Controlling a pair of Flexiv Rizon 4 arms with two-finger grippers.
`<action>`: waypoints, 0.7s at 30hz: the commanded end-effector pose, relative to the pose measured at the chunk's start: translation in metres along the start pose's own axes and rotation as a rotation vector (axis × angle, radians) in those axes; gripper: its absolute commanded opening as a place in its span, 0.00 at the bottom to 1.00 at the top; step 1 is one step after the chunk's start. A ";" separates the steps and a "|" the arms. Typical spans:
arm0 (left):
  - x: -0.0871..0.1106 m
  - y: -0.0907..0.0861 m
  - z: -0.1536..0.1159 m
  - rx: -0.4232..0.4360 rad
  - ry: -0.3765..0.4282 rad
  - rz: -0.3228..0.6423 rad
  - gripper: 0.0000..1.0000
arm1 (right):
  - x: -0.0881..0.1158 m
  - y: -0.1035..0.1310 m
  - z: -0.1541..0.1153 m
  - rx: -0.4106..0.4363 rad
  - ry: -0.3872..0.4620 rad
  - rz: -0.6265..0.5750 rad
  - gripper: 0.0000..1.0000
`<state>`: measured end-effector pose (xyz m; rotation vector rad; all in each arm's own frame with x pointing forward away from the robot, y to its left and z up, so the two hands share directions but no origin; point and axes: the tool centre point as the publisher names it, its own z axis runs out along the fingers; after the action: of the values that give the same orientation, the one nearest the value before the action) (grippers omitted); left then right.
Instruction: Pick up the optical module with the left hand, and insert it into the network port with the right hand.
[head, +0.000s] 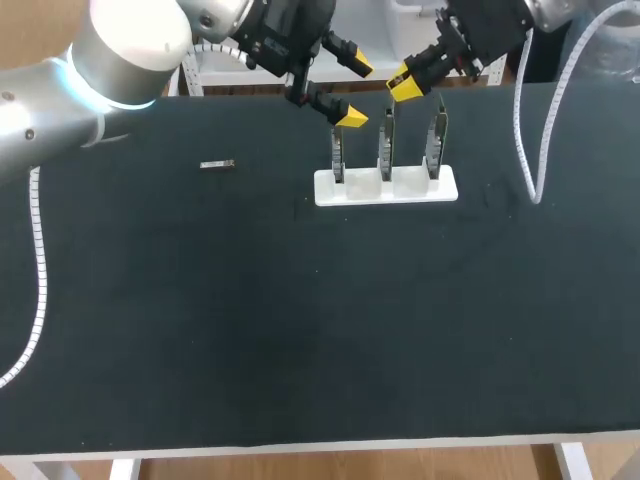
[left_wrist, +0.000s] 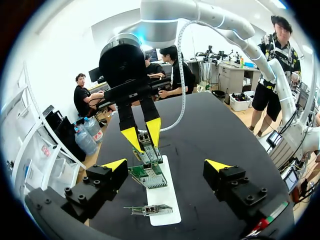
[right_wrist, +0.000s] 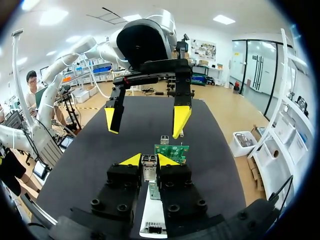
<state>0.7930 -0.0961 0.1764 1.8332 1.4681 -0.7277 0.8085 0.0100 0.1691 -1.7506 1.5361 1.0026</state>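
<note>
My right gripper is shut on a small silvery optical module, held high above the white holder and its green circuit boards. In the head view the right gripper hangs over the white holder, above its middle and right boards; the module is hidden there. The left gripper stands open over the holder's left board, holding nothing. From the left wrist, its own open left gripper faces the right gripper above the boards.
A second small silvery module lies on the black table to the left of the holder. A white cable loop hangs down onto the table at the right. Three boards stand upright in the holder.
</note>
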 end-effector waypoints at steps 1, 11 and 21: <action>0.000 0.000 0.000 0.000 0.002 0.001 1.00 | -0.001 -0.004 0.000 -0.007 -0.002 -0.002 0.00; 0.000 0.000 0.000 0.000 0.002 0.001 1.00 | -0.003 -0.006 0.001 -0.001 -0.002 0.000 0.00; 0.000 0.000 0.000 0.000 0.002 0.001 1.00 | -0.001 -0.019 0.005 -0.003 0.004 0.002 0.00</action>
<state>0.7930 -0.0961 0.1764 1.8331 1.4681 -0.7277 0.8168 0.0148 0.1660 -1.7427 1.5429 0.9890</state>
